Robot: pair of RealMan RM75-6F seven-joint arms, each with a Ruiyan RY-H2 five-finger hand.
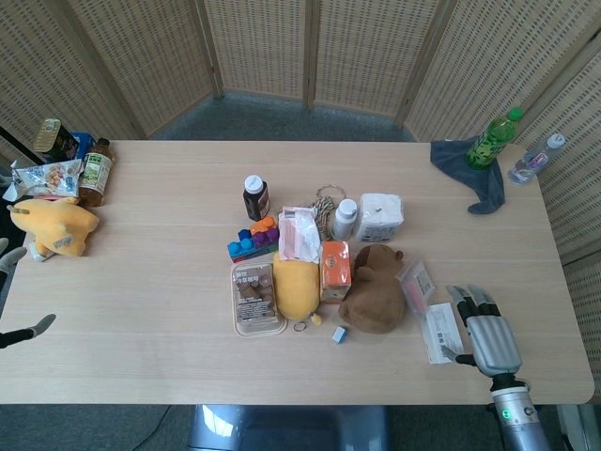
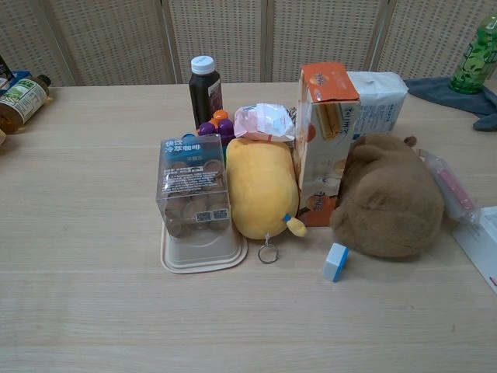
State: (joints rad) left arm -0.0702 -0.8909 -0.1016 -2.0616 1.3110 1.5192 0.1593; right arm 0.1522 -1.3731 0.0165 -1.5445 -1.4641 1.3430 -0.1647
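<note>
My right hand [image 1: 490, 340] hovers over the table's near right corner, fingers apart and holding nothing. It is just right of a flat white box [image 1: 439, 333]; whether the thumb touches the box I cannot tell. Only three fingertips of my left hand [image 1: 28, 330] show at the far left edge, spread and empty, below a yellow plush toy [image 1: 52, 228]. Neither hand shows in the chest view, where the white box [image 2: 483, 245] sits at the right edge.
A central cluster holds a brown plush [image 1: 371, 291], yellow plush [image 1: 297, 287], orange carton [image 1: 335, 266], clear coffee box [image 1: 255, 296], small blue block [image 1: 339, 334], dark bottle [image 1: 254, 197] and tissue pack [image 1: 380, 216]. A green bottle [image 1: 495, 138] and grey cloth [image 1: 470, 174] lie far right.
</note>
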